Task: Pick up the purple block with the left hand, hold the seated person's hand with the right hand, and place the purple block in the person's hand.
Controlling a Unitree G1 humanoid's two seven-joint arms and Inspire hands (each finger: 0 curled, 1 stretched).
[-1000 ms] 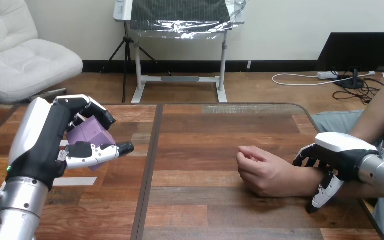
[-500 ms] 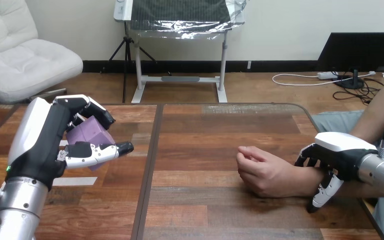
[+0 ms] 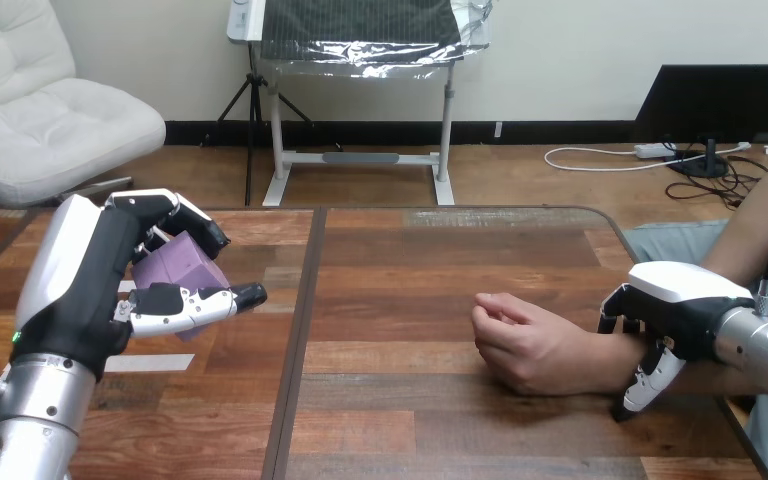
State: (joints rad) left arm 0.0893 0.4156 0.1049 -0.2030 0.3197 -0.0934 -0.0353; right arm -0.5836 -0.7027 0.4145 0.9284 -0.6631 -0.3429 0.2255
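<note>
Gripping the purple block, left hand hovers (right hand clasps the person's wrist).

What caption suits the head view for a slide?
Left hand grips the purple block above the table; right hand lies over the person's wrist.

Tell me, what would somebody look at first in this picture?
Probably the robot's left hand at the view's left, raised above the wooden table with its fingers curled round a purple block. Next comes the person's hand, resting loosely curled on the table right of the middle. The robot's right hand sits over the person's wrist just behind it.
</note>
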